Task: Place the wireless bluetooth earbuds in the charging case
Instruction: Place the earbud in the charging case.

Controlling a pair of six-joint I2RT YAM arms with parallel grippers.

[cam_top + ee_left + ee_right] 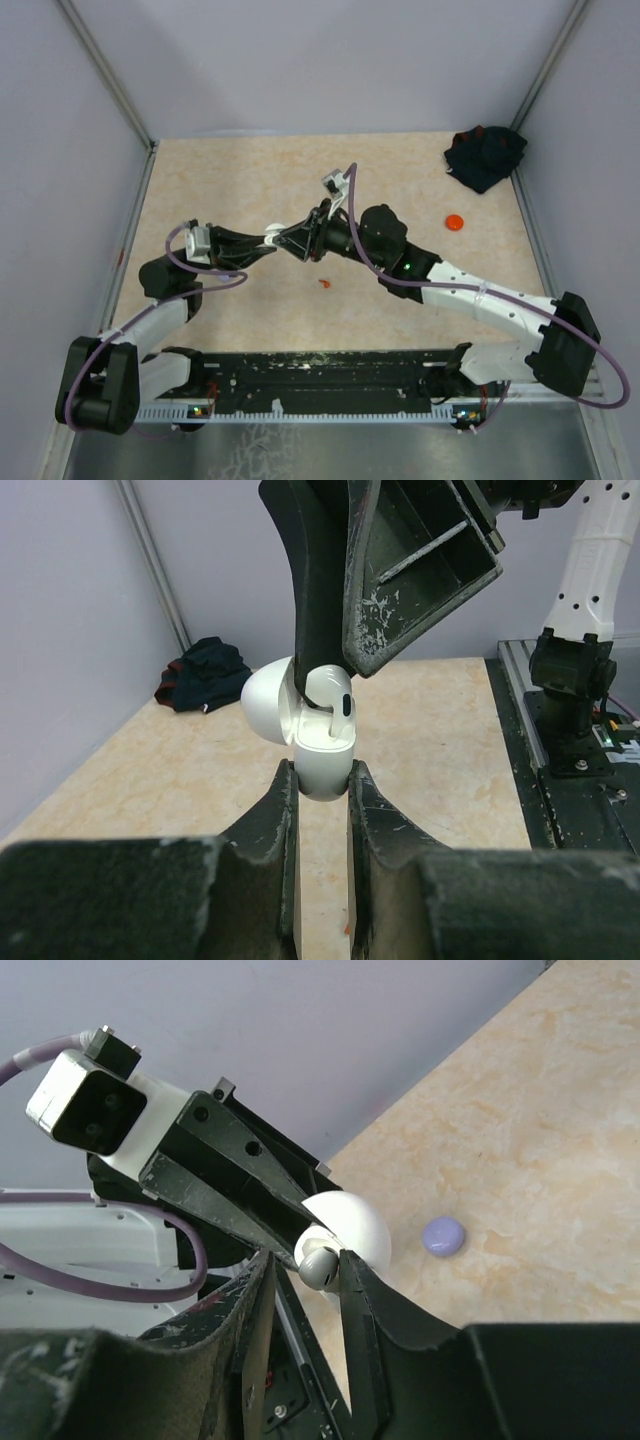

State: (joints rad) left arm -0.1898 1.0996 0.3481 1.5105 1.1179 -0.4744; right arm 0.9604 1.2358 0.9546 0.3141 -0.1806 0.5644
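- Left hand clamped tight on the white charging case, lid flipped open.
- Right hand facing the case from the right, white earbud at its fingertips, dipping into the case's mouth; pinched or loose, can't tell.
- Lavender disc on the bench beyond the right hand.

White earbud stands stem-down in the open white charging case, seemingly not fully seated.

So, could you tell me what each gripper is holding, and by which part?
The left gripper clamps the open charging case by its lower body. The right gripper flanks the white earbud at its head; whether it actually pinches cannot be told.
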